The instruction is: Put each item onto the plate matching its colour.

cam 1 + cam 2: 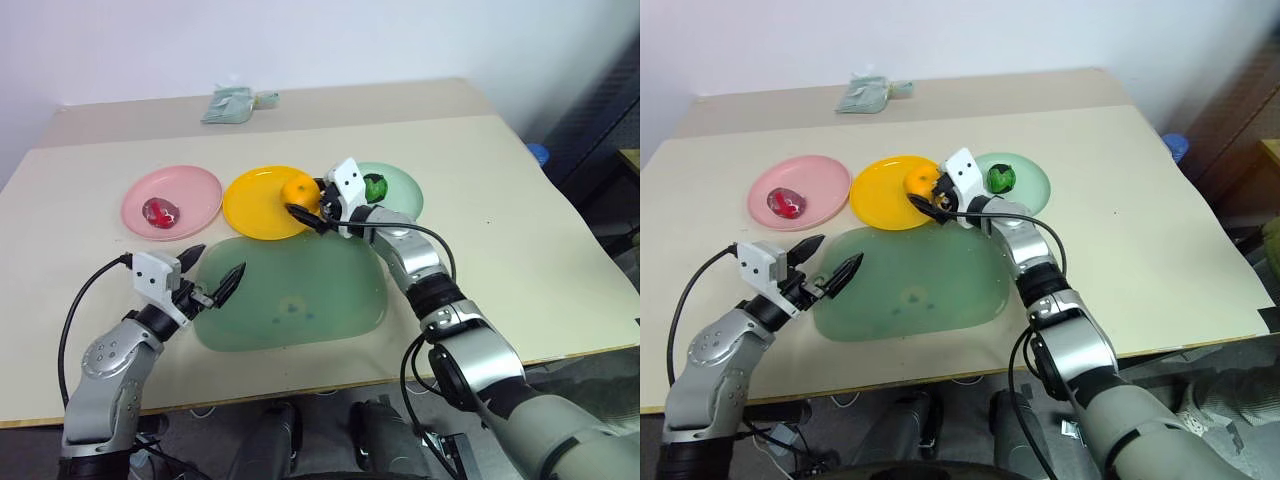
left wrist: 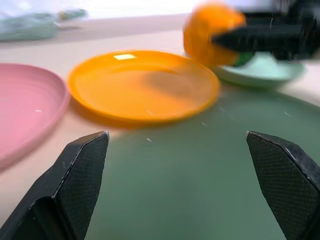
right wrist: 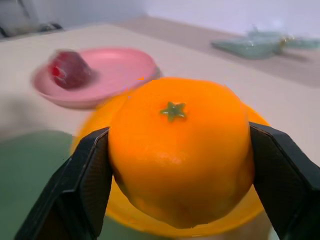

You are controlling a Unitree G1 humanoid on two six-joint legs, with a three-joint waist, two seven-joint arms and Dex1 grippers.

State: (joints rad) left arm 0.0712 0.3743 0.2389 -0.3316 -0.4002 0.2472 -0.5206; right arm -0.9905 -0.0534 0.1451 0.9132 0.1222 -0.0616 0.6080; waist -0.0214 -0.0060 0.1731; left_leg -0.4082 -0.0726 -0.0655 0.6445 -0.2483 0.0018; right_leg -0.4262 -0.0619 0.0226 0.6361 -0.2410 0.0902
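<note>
My right gripper [image 1: 306, 199] is shut on the orange fruit [image 3: 177, 150], holding it just over the right side of the yellow plate [image 1: 250, 210]. The dark red fruit [image 1: 160, 211] lies on the pale pink plate [image 1: 200, 185] at the left. On the mint green plate [image 1: 405, 192] at the right sits the dark green fruit [image 1: 376, 186], partly behind my right wrist. My left gripper [image 1: 842, 248] hangs open with nothing in it at the left edge of the green mat [image 1: 300, 300], pointing toward the plates.
The three plates stand in a row behind the large translucent green mat. A crumpled pale green bag [image 1: 235, 103] lies at the table's far edge. A blue object [image 1: 538, 153] shows beyond the table's right side.
</note>
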